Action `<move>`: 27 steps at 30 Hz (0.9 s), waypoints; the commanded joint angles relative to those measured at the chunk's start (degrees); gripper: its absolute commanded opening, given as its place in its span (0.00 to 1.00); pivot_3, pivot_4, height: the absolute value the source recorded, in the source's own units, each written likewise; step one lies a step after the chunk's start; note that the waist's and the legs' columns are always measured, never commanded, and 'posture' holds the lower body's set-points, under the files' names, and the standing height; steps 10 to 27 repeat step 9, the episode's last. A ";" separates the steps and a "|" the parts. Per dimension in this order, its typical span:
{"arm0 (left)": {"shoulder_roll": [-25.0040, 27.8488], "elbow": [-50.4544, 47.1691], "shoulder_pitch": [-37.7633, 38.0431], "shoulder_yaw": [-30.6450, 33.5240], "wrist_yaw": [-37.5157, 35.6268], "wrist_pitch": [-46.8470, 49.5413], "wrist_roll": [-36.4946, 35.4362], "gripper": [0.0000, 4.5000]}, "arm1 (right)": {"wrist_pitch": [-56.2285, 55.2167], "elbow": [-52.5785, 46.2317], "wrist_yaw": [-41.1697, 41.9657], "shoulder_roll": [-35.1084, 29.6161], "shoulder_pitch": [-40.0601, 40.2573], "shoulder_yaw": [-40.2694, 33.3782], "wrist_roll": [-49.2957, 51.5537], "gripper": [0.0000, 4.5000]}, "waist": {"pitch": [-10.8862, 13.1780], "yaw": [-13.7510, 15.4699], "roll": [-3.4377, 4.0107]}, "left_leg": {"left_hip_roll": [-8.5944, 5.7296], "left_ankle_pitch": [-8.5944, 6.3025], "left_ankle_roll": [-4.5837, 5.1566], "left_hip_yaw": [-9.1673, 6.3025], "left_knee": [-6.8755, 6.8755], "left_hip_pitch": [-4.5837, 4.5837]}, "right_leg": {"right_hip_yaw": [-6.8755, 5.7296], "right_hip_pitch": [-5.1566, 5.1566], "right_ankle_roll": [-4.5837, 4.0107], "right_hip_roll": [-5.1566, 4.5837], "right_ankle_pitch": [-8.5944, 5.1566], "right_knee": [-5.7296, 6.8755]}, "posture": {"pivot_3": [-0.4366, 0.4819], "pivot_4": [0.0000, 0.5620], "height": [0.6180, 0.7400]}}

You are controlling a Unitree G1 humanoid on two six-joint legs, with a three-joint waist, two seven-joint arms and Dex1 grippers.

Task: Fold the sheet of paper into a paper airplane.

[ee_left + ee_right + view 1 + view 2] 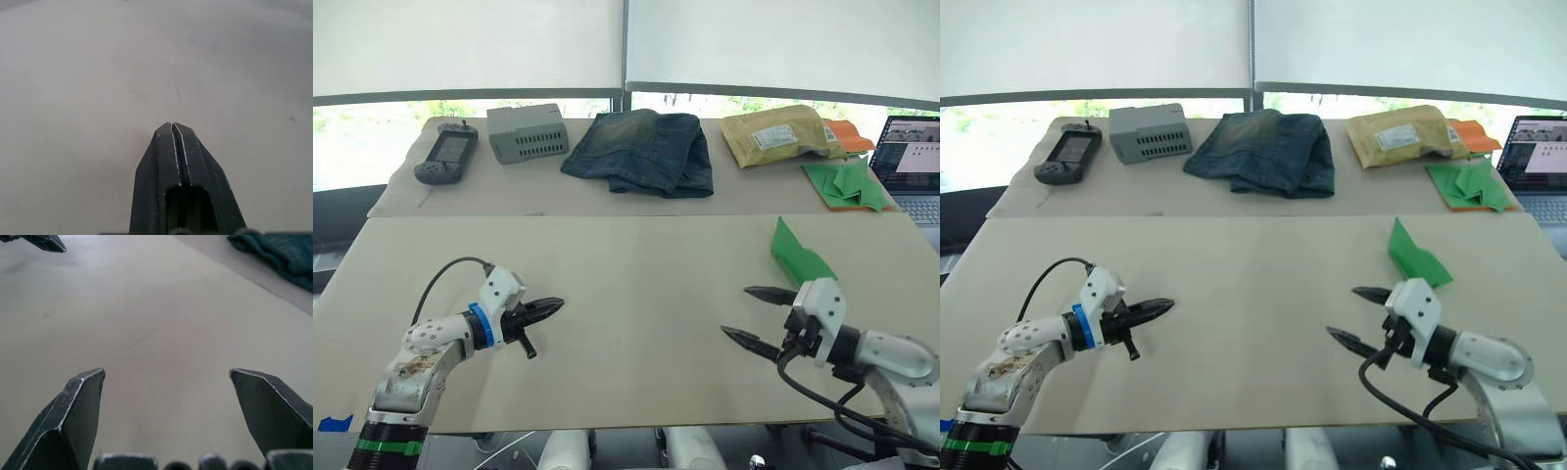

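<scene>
Paper airplane (798, 255): green folded wedge, lying on the table (636, 284) at right, just beyond the right hand (749, 315), not held. Right hand: fingers spread wide, empty, low over the table. Left hand (551, 306): fingers pressed together, empty, near left, pointing right.

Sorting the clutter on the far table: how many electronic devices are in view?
3: a handheld controller at the far left, a grey box beside it, and a laptop at the far right edge. Others may lie outside the frame.
</scene>
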 commanded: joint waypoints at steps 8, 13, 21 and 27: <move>0.03 -1.10 5.95 0.48 1.11 -4.38 1.69 0.00 | -8.97 2.84 -4.20 6.08 4.95 3.82 -2.20 0.99 | 0.00 0.35 0.01 | 0.04 0.00 0.00 -0.05 -0.05 0.01 | -0.07 -0.03 -0.13 0.03 -0.09 0.05 | 0.48 0.27 0.91; 0.22 -1.37 6.32 -0.20 0.21 -3.75 1.08 0.00 | -9.29 2.85 -4.79 6.44 5.03 4.09 -2.45 0.99 | 0.00 0.35 0.01 | 0.04 0.00 0.00 -0.05 -0.05 0.02 | -0.06 -0.02 -0.14 0.02 -0.09 0.05 | 0.48 0.27 0.91; 0.22 -1.37 6.32 -0.20 0.21 -3.75 1.08 0.00 | -9.29 2.85 -4.79 6.44 5.03 4.09 -2.45 0.99 | 0.00 0.35 0.01 | 0.04 0.00 0.00 -0.05 -0.05 0.02 | -0.06 -0.02 -0.14 0.02 -0.09 0.05 | 0.48 0.27 0.91; 0.22 -1.37 6.32 -0.20 0.21 -3.75 1.08 0.00 | -9.29 2.85 -4.79 6.44 5.03 4.09 -2.45 0.99 | 0.00 0.35 0.01 | 0.04 0.00 0.00 -0.05 -0.05 0.02 | -0.06 -0.02 -0.14 0.02 -0.09 0.05 | 0.48 0.27 0.91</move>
